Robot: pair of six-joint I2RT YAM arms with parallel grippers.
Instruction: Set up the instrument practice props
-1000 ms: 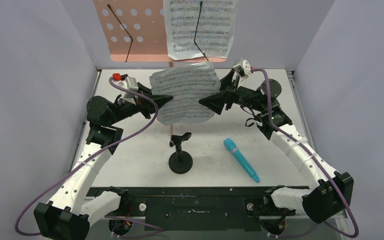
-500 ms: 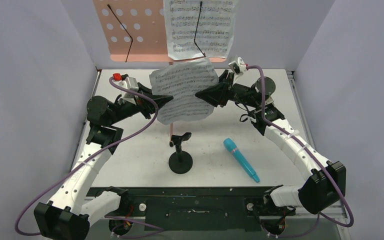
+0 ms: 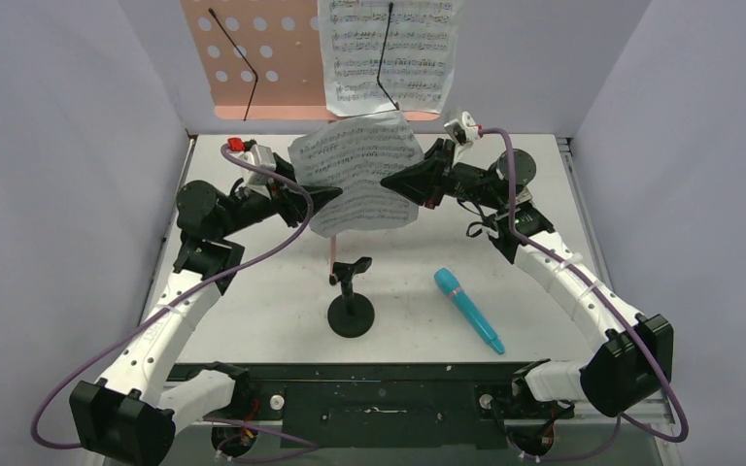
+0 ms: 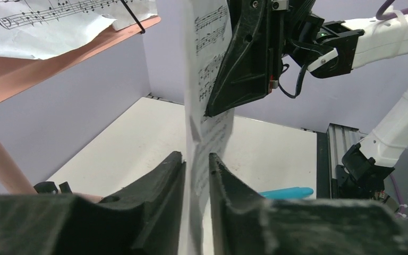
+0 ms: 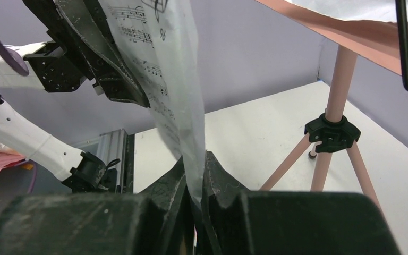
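Observation:
A loose sheet-music page [image 3: 359,175] hangs upright in the air in front of the pink music stand [image 3: 262,58]. My right gripper [image 3: 386,183] is shut on the page's right edge; the right wrist view shows the paper [image 5: 164,69] pinched between the jaws [image 5: 194,159]. My left gripper [image 3: 335,194] is at the page's left edge, open, its fingers a little apart with the paper [image 4: 199,64] loose between them [image 4: 195,156]. Another page [image 3: 389,49] rests on the stand's right half. The teal microphone [image 3: 466,306] lies on the table. The black mic stand [image 3: 351,311] stands upright.
The stand's pink legs and black hub [image 5: 332,133] are just behind the held page. Two black wire page holders [image 3: 248,73] lie over the desk. Grey walls close in the table on three sides. The arm bases sit along the near edge.
My right gripper has moved in and shut on the page's right edge. My left gripper has gone from shut to slightly open, and the left arm has shifted a little.

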